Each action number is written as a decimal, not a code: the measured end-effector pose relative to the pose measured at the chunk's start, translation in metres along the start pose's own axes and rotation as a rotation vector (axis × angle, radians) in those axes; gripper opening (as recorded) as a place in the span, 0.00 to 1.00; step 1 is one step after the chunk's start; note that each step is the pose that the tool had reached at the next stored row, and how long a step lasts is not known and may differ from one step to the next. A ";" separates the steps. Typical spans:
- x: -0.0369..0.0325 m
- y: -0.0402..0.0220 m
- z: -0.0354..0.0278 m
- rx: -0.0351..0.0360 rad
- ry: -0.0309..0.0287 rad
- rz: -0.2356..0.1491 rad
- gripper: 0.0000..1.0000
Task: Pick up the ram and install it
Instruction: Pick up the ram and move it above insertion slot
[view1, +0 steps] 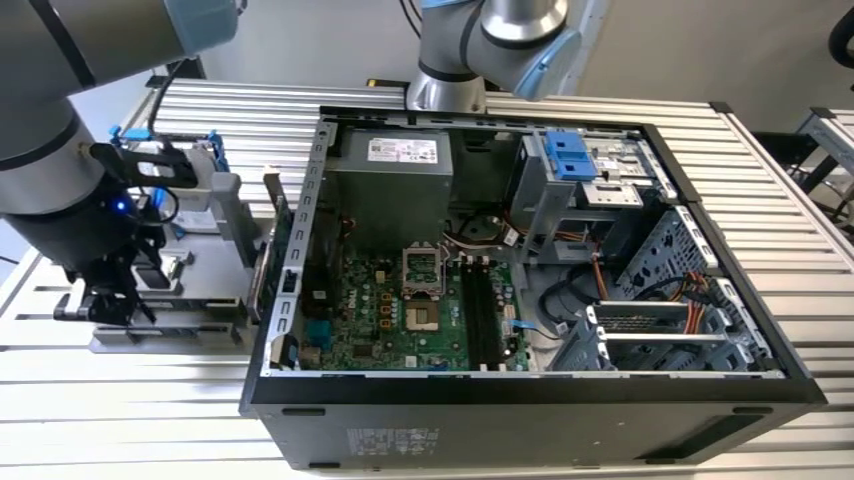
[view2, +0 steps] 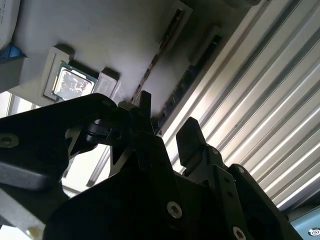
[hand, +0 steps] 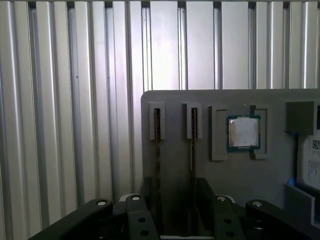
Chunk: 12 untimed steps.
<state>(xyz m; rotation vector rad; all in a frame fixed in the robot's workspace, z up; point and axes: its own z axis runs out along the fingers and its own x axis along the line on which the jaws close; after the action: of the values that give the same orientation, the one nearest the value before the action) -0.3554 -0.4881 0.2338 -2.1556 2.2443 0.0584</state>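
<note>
Two ram sticks stand on edge in slots of a grey parts tray (hand: 175, 102): one ram (hand: 193, 150) and a second stick (hand: 156, 150) beside it. In the second wrist view the ram (view2: 187, 80) shows its black chips and runs toward the gap between my fingertips. My gripper (hand: 177, 200) (view2: 167, 122) hangs open just over the sticks, holding nothing. In the exterior view the gripper (view1: 114, 305) is low over the tray (view1: 200, 335), at the exterior view's left of the open computer case (view1: 534, 385).
A square silver processor chip (hand: 244, 132) (view2: 75, 82) lies in the tray beside the sticks. A hard drive with blue rails (view1: 180, 170) stands at the tray's back. Inside the case, the green motherboard (view1: 387, 320) has long black memory slots (view1: 481, 310). The table is ribbed metal (hand: 75, 125).
</note>
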 end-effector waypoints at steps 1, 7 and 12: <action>0.0009 -0.0001 0.0014 -0.0002 0.0001 0.000 1.00; 0.0061 -0.0009 0.0109 -0.0011 -0.0001 0.000 1.00; 0.0079 -0.0018 0.0199 -0.0013 0.0001 0.000 1.00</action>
<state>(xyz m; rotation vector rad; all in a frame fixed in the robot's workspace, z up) -0.3540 -0.4952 0.2135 -2.1562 2.2451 0.0598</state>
